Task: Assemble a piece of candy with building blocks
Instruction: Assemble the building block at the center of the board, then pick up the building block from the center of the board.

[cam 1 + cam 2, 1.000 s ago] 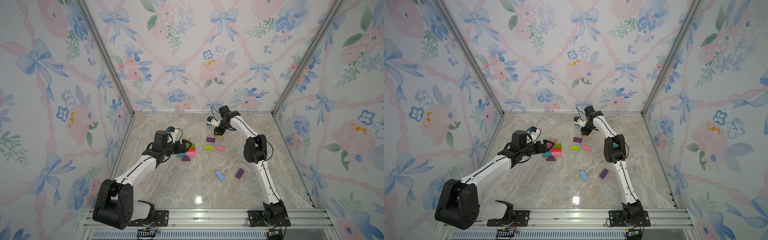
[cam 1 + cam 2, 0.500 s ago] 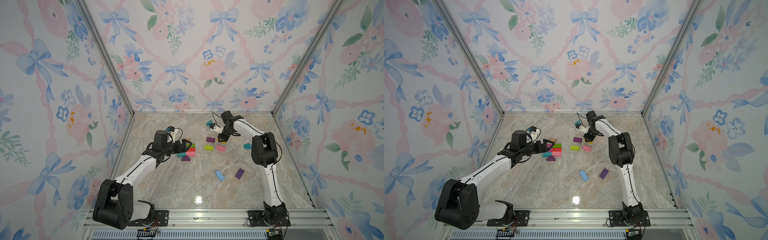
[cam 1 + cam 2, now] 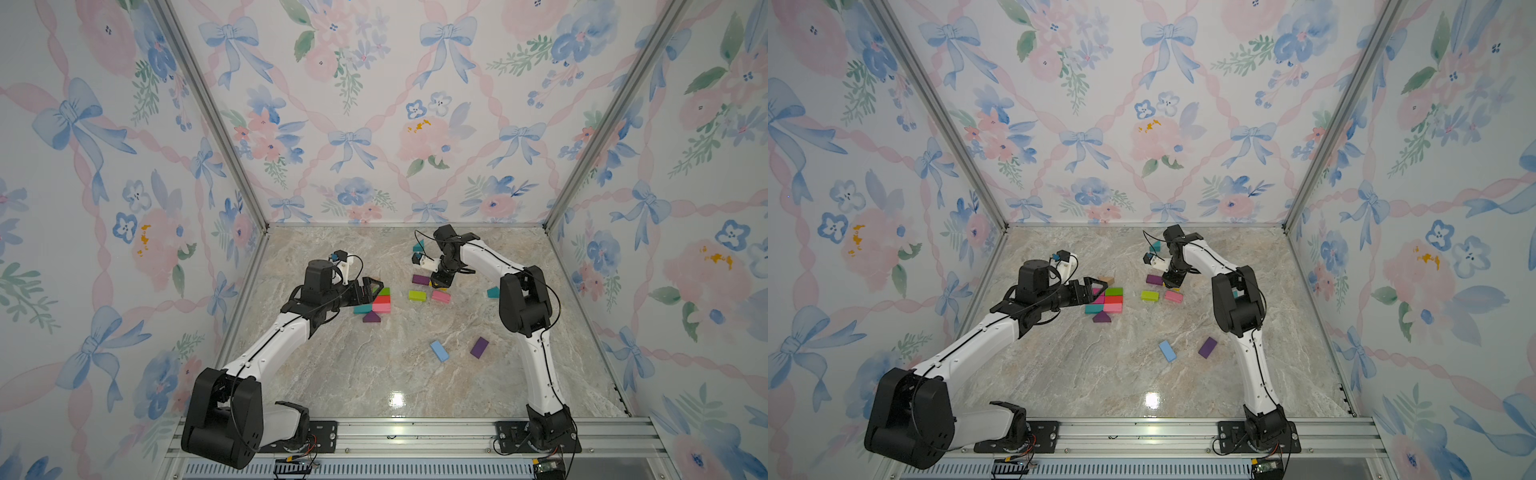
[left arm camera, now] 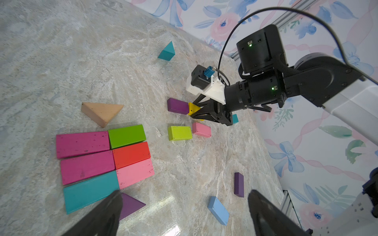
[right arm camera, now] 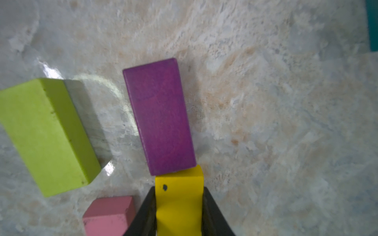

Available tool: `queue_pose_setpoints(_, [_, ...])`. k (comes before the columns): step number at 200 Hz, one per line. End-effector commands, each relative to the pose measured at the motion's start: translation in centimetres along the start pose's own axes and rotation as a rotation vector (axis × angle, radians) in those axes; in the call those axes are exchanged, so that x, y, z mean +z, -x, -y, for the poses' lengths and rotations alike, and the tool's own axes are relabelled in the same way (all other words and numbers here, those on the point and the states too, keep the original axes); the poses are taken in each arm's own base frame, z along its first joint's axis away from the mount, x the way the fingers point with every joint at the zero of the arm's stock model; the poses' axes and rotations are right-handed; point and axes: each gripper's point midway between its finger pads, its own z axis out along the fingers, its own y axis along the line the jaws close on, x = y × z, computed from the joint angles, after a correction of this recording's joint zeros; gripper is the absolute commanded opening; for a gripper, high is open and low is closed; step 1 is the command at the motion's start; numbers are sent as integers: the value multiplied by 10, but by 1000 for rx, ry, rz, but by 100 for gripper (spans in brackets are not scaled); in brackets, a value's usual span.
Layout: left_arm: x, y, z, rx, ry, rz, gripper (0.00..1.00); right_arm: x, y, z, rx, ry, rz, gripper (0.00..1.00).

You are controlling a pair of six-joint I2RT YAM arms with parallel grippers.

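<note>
The marbled bench (image 3: 374, 374) is filling the lower half of both top views. Left of centre there, the left pincer (image 4: 184, 193) is hovering wide open over the edge of a slab of six bricks (image 4: 102, 161): two magenta, and one each of green, red, pink and teal. Right of centre, the right pincer (image 5: 179, 189) is clamping the one yellow block (image 5: 179, 204), whose free end is touching one purple brick (image 5: 159, 116). Three prisms are lying nearby: tan prism (image 4: 102, 113), teal prism (image 4: 166, 52), purple prism (image 4: 131, 205).

Your right gripper (image 5: 179, 191) has its jaws pinching the yellow block (image 5: 180, 206), whose end touches the purple block (image 5: 159, 116). The lime block (image 5: 47, 132) and pink block (image 5: 108, 216) lie alongside.
</note>
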Motion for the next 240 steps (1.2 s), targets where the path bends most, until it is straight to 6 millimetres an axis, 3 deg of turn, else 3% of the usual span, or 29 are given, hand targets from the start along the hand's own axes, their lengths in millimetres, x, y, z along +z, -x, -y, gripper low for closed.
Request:
queue_pose_setpoints(1, [-1, 4, 3, 4, -16, 8, 98, 14, -16, -15, -8, 53, -87, 40])
queue_pose_setpoints(18, [-2, 6, 4, 5, -18, 11, 98, 0, -12, -13, 4, 40, -68, 54])
queue_pose_setpoints(33, [-2, 6, 5, 6, -19, 14, 98, -15, -6, -8, 35, 18, -30, 59])
queue_pose_setpoints(68, [-5, 6, 6, 13, -20, 19, 98, -51, -3, 0, 152, -29, 45, 62])
queue_pose_setpoints(92, [-6, 5, 6, 23, -17, 24, 98, -71, -8, -6, 261, -50, 61, 62])
queue_pose_setpoints(118, [-7, 1, 7, 33, -24, 16, 98, -86, -29, -20, 455, -83, 45, 64])
queue_pose_setpoints(148, [-12, -6, 11, 52, -30, 19, 98, -97, -68, -56, 774, -68, 68, 67])
queue_pose_setpoints(169, [-13, -11, 16, 71, -40, 16, 98, -95, -91, -92, 953, -2, 101, 68])
queue_pose_setpoints(204, [-17, -23, 33, 117, -84, 14, 98, -91, -123, -149, 1061, 19, 64, 67])
queue_pose_setpoints(209, [-16, -35, 26, 107, -76, -7, 98, -91, -126, -155, 1066, 15, 53, 67])
queue_pose_setpoints(240, [-20, -45, 32, 108, -105, -15, 98, -89, -147, -175, 1132, -16, 29, 71])
